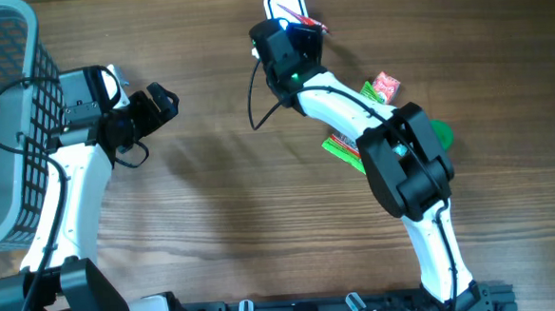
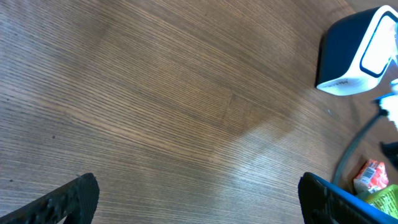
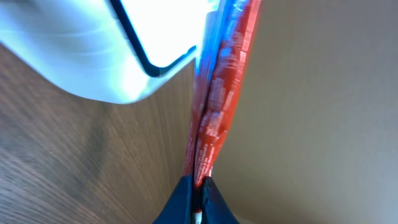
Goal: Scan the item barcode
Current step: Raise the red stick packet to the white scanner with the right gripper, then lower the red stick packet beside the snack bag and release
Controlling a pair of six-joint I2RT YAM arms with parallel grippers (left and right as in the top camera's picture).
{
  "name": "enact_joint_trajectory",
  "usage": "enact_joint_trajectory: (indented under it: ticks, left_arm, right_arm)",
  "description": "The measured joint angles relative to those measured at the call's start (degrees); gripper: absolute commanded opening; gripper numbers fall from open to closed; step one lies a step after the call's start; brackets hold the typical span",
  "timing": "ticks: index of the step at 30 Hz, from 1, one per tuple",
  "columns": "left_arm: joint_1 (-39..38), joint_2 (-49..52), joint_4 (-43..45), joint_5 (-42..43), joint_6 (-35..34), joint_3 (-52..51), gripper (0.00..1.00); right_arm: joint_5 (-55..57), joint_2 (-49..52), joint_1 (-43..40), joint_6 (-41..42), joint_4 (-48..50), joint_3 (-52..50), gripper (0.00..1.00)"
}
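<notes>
Red packet (image 3: 221,106) blurred — scanner (image 3: 93,59) cut off.

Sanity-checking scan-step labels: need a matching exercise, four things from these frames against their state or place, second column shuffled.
Things:
1. left claw
2. right claw
3. scanner
4. basket

State or place:
A. shut on the red packet
B. far left edge of the overhead view
C. open, holding nothing
D. top of the overhead view, right beside the red packet

Pairs: 1-C, 2-A, 3-D, 4-B
</notes>
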Motion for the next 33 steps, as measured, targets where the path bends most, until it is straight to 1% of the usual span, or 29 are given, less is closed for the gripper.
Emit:
enact_joint_trajectory:
  ticks: [3,5,7,9,12,14,17,26,28,29,30,31,33]
  left_arm:
    - [0.0,0.0,0.0,0.0,0.0,0.0,1.0]
    - [0.0,0.0,0.0,0.0,0.0,0.0,1.0]
    - [0.0,0.0,0.0,0.0,0.0,0.0,1.0]
    - [0.0,0.0,0.0,0.0,0.0,0.0,1.0]
    - [0.0,0.0,0.0,0.0,0.0,0.0,1.0]
    - [0.0,0.0,0.0,0.0,0.0,0.0,1.0]
    - [0.0,0.0,0.0,0.0,0.0,0.0,1.0]
    - [0.0,0.0,0.0,0.0,0.0,0.0,1.0]
    - [0.0,0.0,0.0,0.0,0.0,0.0,1.0]
    - [0.0,0.0,-0.1,0.0,0.0,0.0,1.0]
    - [0.0,0.0,0.0,0.0,0.0,0.0,1.0]
    - [0.0,0.0,0.0,0.0,0.0,0.0,1.0]
    - [0.0,0.0,0.0,0.0,0.0,0.0,1.0]
  right_arm:
    - [0.2,0.5,0.0,-1.0,0.4,0.0,0.04]
    - [1.1,0.6,0.0,-2.6,2.4,0.0,0.04]
    - [2.4,0.8,0.0,-5.7,8.7,-0.1,0.04]
    - [3.3,0.9,0.0,-8.5,11.4,0.0,0.04]
    - [4.0,0.9,0.0,-10.1,9.5,0.0,0.04]
    - [3.8,0.9,0.0,-9.6,6.2,0.0,0.04]
    - [2.7,1.1,0.0,-5.9,2.1,0.0,0.04]
    - [2.2,0.2,0.4,3.4,0.7,-0.1,0.04]
    - [0.3,-3.4,0.5,7.4,-4.1,-0.3,0.04]
    - [-2.0,-6.5,0.5,10.7,-8.9,-0.4,0.04]
    - [-3.8,-8.6,0.5,13.2,-11.1,-0.4,0.04]
    - [-6.7,-11.6,0.5,17.0,-16.0,-0.3,0.04]
    - [-16.2,-19.7,0.2,27.5,-26.0,-0.2,0.04]
